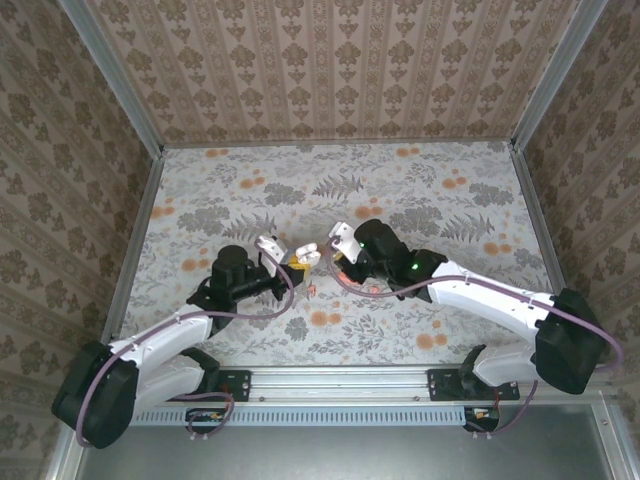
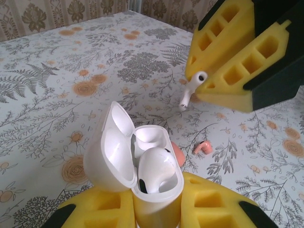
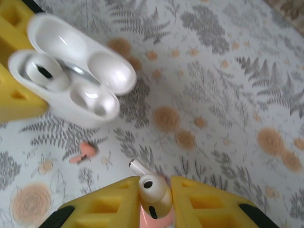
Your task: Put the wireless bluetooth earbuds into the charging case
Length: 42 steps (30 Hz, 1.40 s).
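Left wrist view: the left tool (image 2: 156, 206) is closed on the lower body of the charging case (image 2: 111, 152), holding it upright above the worktop (image 2: 57, 95) with the lid swung open to the left. One white earbud, the seated earbud (image 2: 156, 167), rests in the socket nearer this camera. The socket behind it is empty.

Up and to the right, well clear of the case, the right tool (image 2: 199, 81) pinches the second white earbud (image 2: 197, 78) by its head, with the stem pointing down and left. From the right wrist, that same bud is clamped between the yellow fingers (image 3: 114, 204), and the open case lies beyond it at the upper left. A pink earbud (image 2: 204, 147) lies loose on the worktop, near the case but apart from it.

I judge the job about half done for the white pair: one is in and one is gripped but not yet over its socket. What remains is to line the stem up with the empty socket, lower it in and let go. Whether the pink bud belongs in this case I cannot tell.
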Motion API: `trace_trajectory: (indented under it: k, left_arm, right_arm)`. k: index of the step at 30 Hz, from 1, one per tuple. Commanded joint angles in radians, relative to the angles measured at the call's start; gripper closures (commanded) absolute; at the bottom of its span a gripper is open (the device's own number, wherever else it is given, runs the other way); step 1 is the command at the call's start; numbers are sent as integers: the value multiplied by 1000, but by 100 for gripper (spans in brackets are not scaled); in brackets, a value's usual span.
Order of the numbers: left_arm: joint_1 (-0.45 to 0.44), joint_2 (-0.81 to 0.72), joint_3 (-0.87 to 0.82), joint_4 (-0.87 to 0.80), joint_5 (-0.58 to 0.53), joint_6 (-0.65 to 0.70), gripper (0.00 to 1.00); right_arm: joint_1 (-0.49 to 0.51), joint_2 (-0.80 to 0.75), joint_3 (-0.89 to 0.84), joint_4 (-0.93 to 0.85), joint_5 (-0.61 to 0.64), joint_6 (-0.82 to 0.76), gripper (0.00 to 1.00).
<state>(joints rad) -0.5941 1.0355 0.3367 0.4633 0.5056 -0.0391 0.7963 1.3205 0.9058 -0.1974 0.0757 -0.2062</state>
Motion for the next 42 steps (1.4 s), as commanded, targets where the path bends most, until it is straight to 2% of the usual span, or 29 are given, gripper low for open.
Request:
trace_trajectory:
  k: [1,10,16,23,31,42]
  left_arm:
    - [-13,16,1,8,-1,33,93]
    - [-21,15,10,-7,-4,45,94]
    - [-21,-1,15,-40,-7,56,93]
    - [-22,-14,20,-60,-9,63,93]
    - [-23,-27,22,-75,-11,67,93]
    - [-23,-34,26,-84,-16,68,93]
  right_arm:
    - [-34,-31,39,-160,-58,1,77]
    - [-119,17,90,-355,-76,71,78]
    - [-207,64,131,-498,-131,111,77]
    - [-303,218,250,-739,-154,123,78]
    - [-333,390,353,-891,-165,102,78]
    - [-369,574,462,-984,-213,21,78]
